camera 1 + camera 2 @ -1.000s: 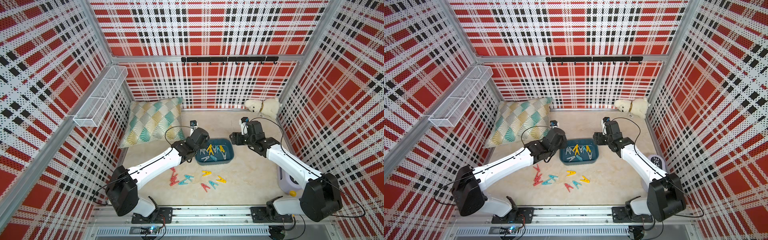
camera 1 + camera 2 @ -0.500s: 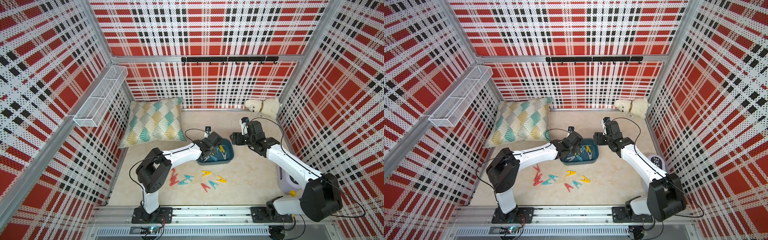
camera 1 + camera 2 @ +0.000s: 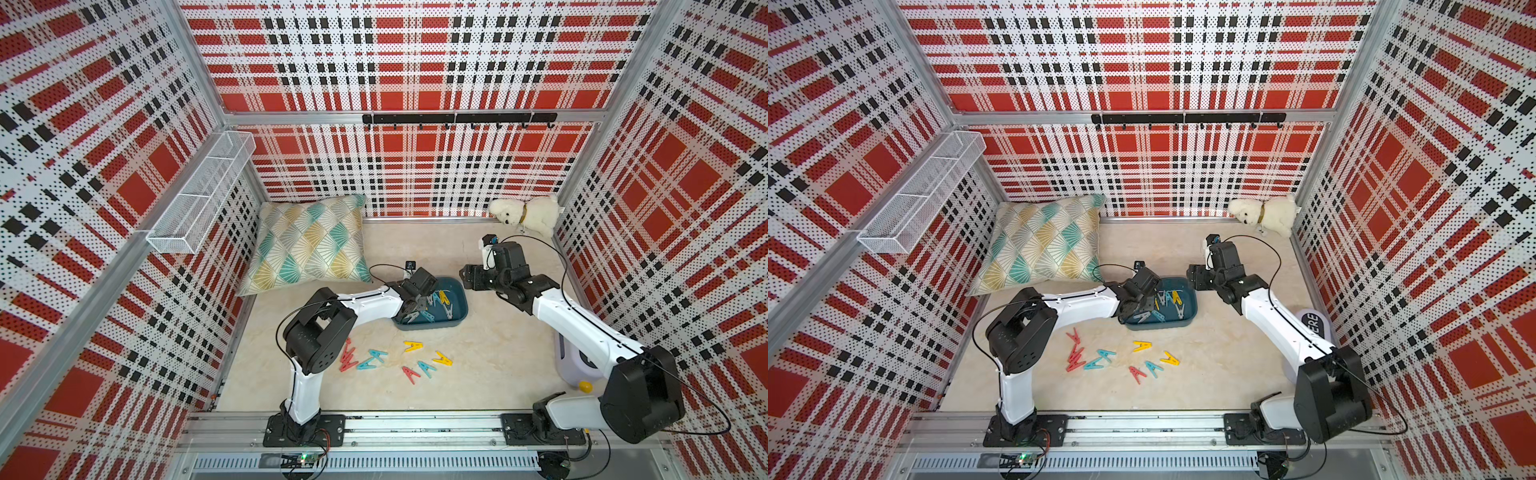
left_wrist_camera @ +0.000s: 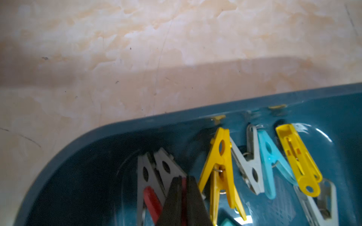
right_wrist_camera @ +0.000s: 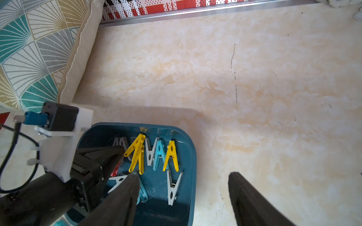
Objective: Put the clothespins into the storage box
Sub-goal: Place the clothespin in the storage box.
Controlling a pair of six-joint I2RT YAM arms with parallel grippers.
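Left pincer (image 4: 183, 180) clenched on a red clothespin (image 4: 151, 197), poised inside the storage box (image 4: 137, 121). The red clothespin sits between the black fingertips and low over the box floor, just inside a rounded corner and over two grey clothespins (image 4: 154, 170). Its long axis appears to run roughly along the fingers, though most of it is hidden by them. The step in hand is judged to be the drop. The box lies directly beneath the load, so letting go should suffice without further travel.

In a top view, the left arm reaches forward from its base with the elbow raised and the forearm nearly level, its left pincer (image 3: 411, 308) angled down over the box end nearer that arm. The right pincer (image 3: 467, 277) hangs released and empty just beside the opposite end of the storage box (image 3: 432, 327), its forearm sloping up from the right base.

About ten clothespins lie in the box. Several loose clothespins (image 3: 412, 345) lie on the table (image 3: 498, 353) between the box and the base rail, nearer the left arm.
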